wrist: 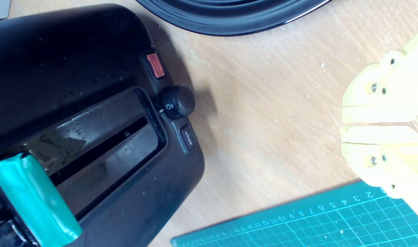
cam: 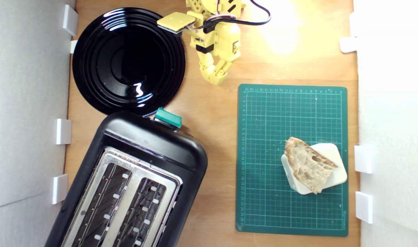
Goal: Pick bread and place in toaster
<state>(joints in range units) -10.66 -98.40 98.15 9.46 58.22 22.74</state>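
Note:
The bread (cam: 308,164), a wedge slice with pale holey crumb and brown crust, rests on a white rounded block (cam: 334,168) on the green cutting mat (cam: 291,113). The black toaster (cam: 133,181) with two slots in a silver top and a teal lever knob (cam: 167,117) lies at the lower part of the exterior view's left. My yellow gripper (cam: 216,79) hangs near the table's far edge, well away from the bread, shut with nothing in it. In the wrist view the fingers (wrist: 380,113) are pressed together beside the toaster's front face (wrist: 92,137).
A round glossy black plate (cam: 128,61) sits beyond the toaster, touching its end. White walls with clips (cam: 63,131) border both sides. Bare wood lies between toaster and mat. A black cable (cam: 260,17) loops from the arm.

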